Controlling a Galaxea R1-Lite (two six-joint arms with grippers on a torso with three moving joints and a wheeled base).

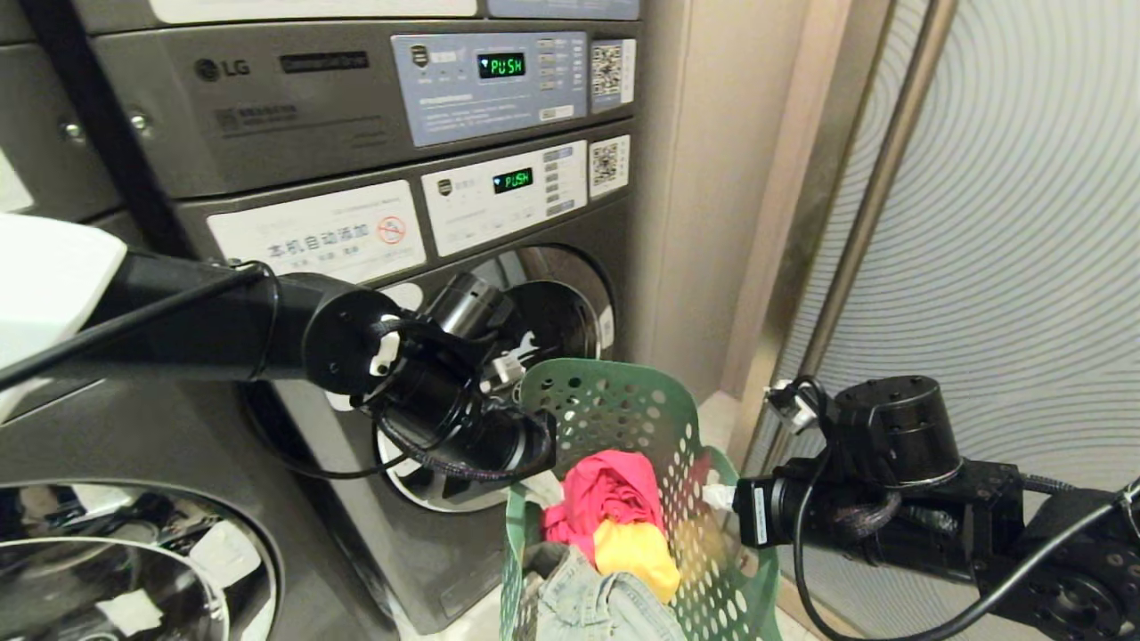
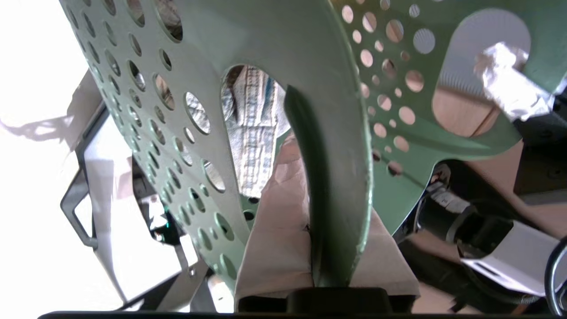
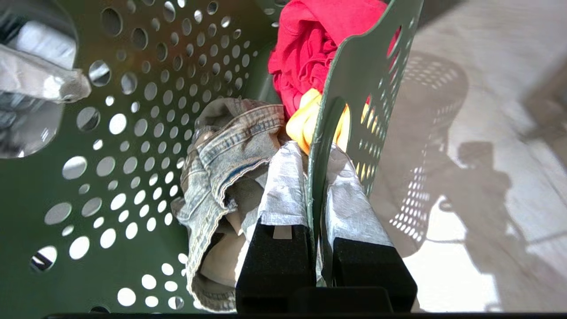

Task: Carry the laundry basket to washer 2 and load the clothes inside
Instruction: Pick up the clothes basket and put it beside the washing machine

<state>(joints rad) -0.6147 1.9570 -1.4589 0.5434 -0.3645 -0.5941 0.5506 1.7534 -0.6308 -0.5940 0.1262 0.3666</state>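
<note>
- Grey washers (image 1: 294, 133) stand stacked behind.
- Left hand (image 2: 310, 248) grips the basket (image 1: 614, 409) rim.
- Right hand (image 3: 316, 212) clamps the opposite rim.
- Clothes (image 1: 614, 516) lie inside.

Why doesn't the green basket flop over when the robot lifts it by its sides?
The laundry basket looks like stiff moulded plastic, so it probably keeps its shape. Both the left gripper and right gripper pinch opposite handle edges, which likely stops it tipping. Its many holes and a few clothes suggest it's fairly light.
</note>
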